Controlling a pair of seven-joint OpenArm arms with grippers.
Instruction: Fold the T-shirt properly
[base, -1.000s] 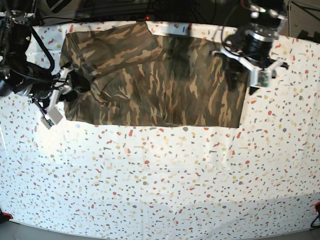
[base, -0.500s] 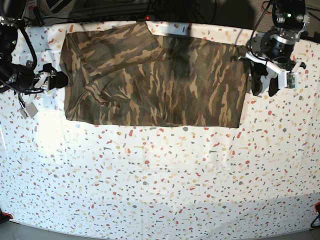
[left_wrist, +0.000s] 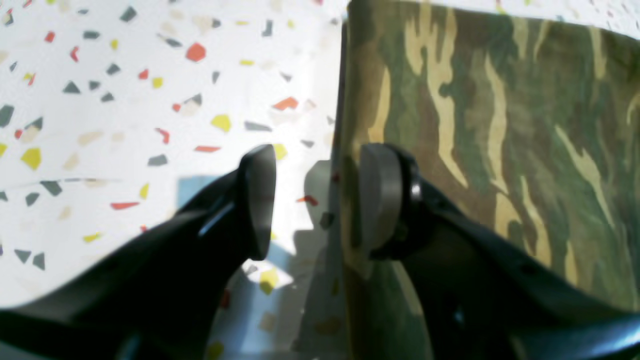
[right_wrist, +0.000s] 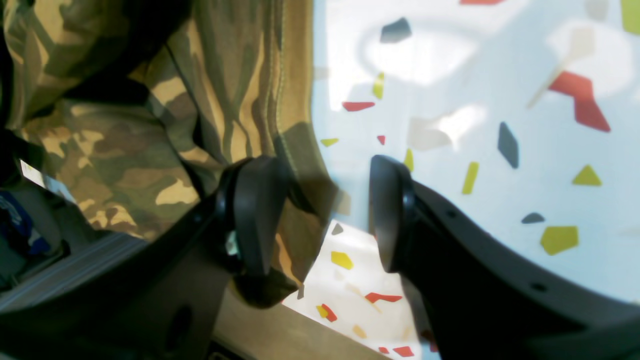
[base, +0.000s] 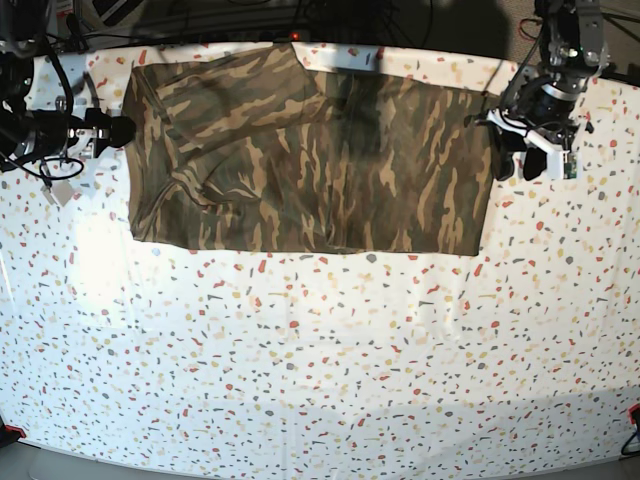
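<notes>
The T-shirt (base: 310, 160) lies spread flat as a broad rectangle on the far half of the counter (base: 320, 350), which wears a white cloth speckled with red, yellow and grey chips. One sleeve is folded inward over the shirt's body at the end nearest the right arm, leaving diagonal creases there.

The left gripper (base: 517, 160) hangs just off the shirt's short edge at the opposite end. In the left wrist view its jaws stand apart, with nothing between them: one finger (left_wrist: 257, 200) sits over bare speckled cloth, the other over the camouflage fabric (left_wrist: 500, 125), so the left gripper (left_wrist: 315, 200) straddles the shirt's straight edge (whether the pads actually touch the cloth cannot be told).

The right gripper (base: 115, 132) sits beside the shirt's sleeve end, close to its far corner. In the right wrist view its jaws are likewise released, with a clear gap between them. The T-shirt's hemmed edge (right_wrist: 295, 125) runs down into that gap, one finger (right_wrist: 255, 215) over the bunched fabric and the other over the counter's speckled covering (right_wrist: 500, 100).
</notes>
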